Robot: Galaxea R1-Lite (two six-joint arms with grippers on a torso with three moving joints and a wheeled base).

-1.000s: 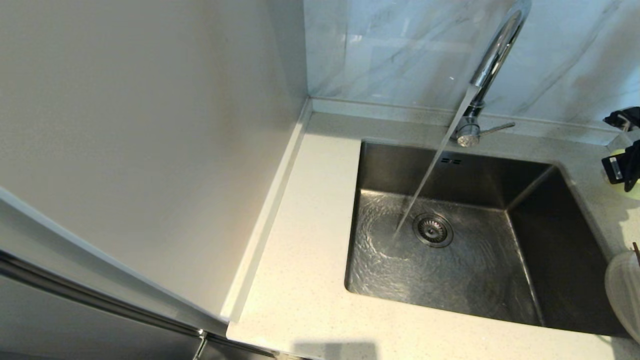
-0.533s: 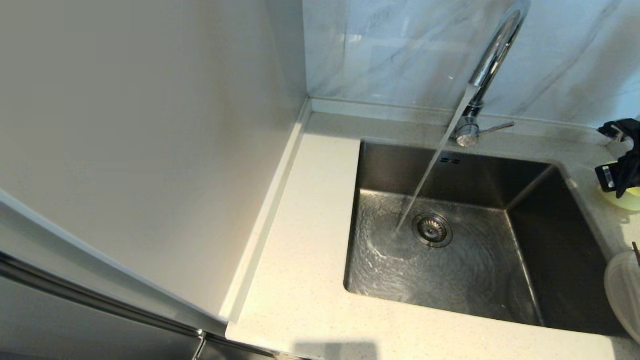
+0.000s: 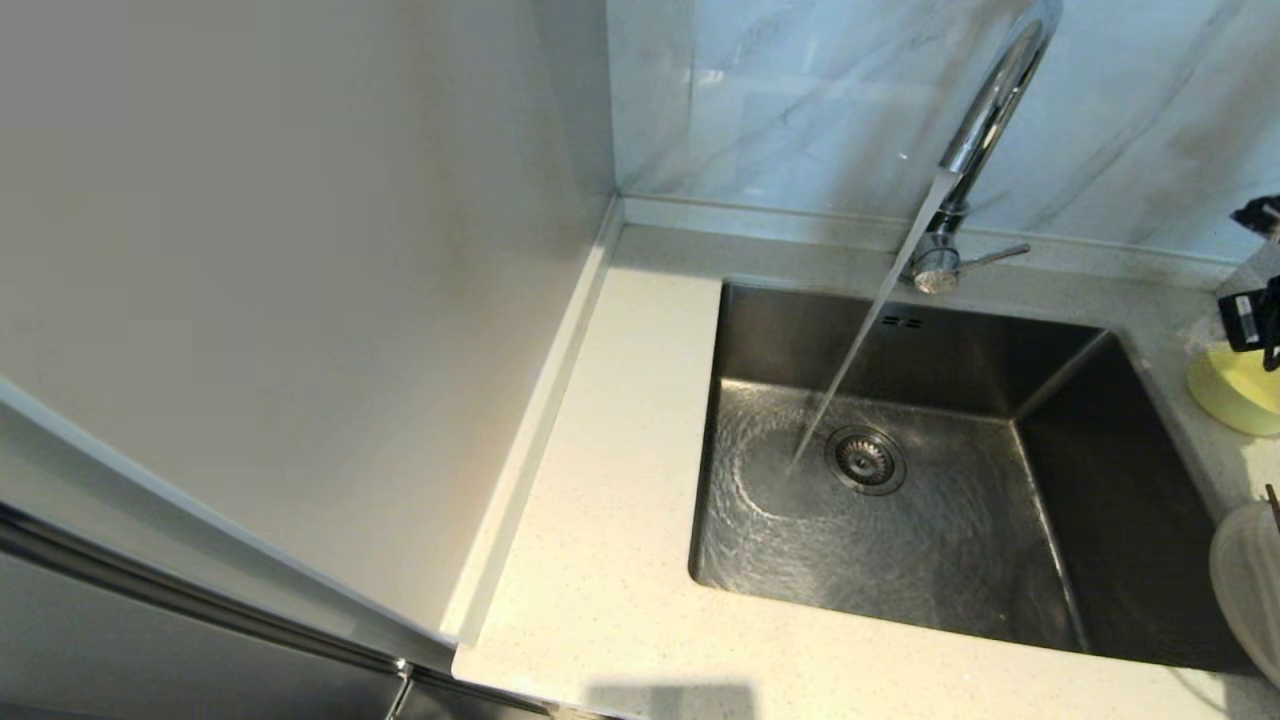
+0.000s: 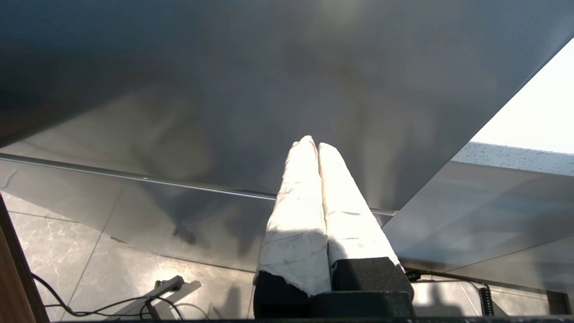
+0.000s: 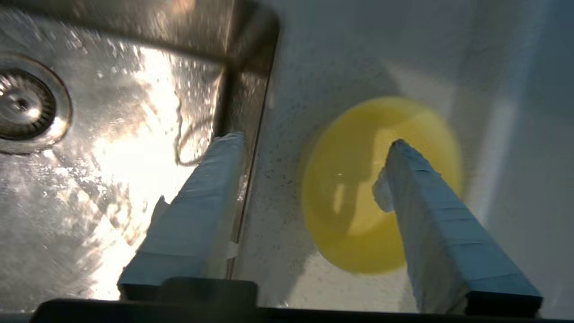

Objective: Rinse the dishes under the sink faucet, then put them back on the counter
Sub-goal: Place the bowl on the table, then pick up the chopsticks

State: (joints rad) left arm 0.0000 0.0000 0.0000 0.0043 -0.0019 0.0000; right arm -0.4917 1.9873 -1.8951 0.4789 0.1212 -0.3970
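Note:
The pale yellow bowl (image 3: 1240, 388) (image 5: 358, 188) stands upright on the counter (image 3: 620, 520) to the right of the sink (image 3: 1060, 520). My right gripper (image 5: 314, 143) (image 3: 1262, 310) hangs open above the bowl, holding nothing, one finger over the sink's edge and the other over the bowl. The chrome faucet (image 3: 985, 130) runs, and its stream lands beside the drain (image 3: 866, 460). The off-white plate (image 3: 1250, 590) lies at the right edge with a chopstick tip (image 3: 1272, 500) showing above it. My left gripper (image 4: 313, 142) is shut and empty, parked higher than the counter.
A grey-veined marble wall panel (image 3: 800, 100) rises behind the sink and a plain wall (image 3: 300, 250) stands to the left. Bare counter runs along the sink's left and front sides. The left wrist view shows a tiled floor (image 4: 67, 251) with cables.
My right gripper has opened above the yellow bowl and risen slightly. The bowl now stands uncovered on the counter. Water keeps running.

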